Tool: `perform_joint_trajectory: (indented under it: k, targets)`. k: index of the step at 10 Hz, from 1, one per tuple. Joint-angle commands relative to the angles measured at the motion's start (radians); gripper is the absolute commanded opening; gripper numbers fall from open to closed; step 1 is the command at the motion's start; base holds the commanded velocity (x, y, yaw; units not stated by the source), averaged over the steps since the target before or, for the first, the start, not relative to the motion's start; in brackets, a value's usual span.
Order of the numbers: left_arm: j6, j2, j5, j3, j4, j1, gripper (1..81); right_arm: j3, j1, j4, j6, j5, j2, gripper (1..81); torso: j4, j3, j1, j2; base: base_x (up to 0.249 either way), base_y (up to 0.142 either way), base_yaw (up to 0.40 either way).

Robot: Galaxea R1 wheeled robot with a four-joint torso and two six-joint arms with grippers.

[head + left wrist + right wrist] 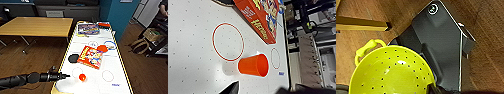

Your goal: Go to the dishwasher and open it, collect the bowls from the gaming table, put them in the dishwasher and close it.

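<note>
Orange cup (82, 77) stands upright just ahead of left gripper (67, 75), on gaming table (120, 67); jaw state unreadable.

The gaming table (117, 75), white-topped with red circle markings and a yellow edge, runs from near to far, slightly right of centre, carrying an upright orange cup (82, 77) near its near end and a cereal box (90, 57) mid-table; a yellow perforated bowl (391, 72) is over the wooden floor in the right wrist view.
</note>
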Motion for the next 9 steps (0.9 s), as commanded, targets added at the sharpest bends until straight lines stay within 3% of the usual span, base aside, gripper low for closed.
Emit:
perform_joint_trajectory:
  k: [1, 9]
  targets:
    - [-0.020, 0.068, 0.081, -0.091, -0.017, -0.168, 81.1, 0.012, 0.004, -0.031, 0.001, -0.037, -0.035, 1.0, 0.000, 0.000, 0.000, 0.000, 0.000, 0.000, 0.000]
    - [-0.022, 0.317, 0.079, -0.251, -0.001, -0.167, 81.1, 0.014, 0.006, -0.030, 0.004, -0.037, -0.030, 1.0, 0.000, 0.000, 0.000, 0.000, 0.000, 0.000, 0.000]
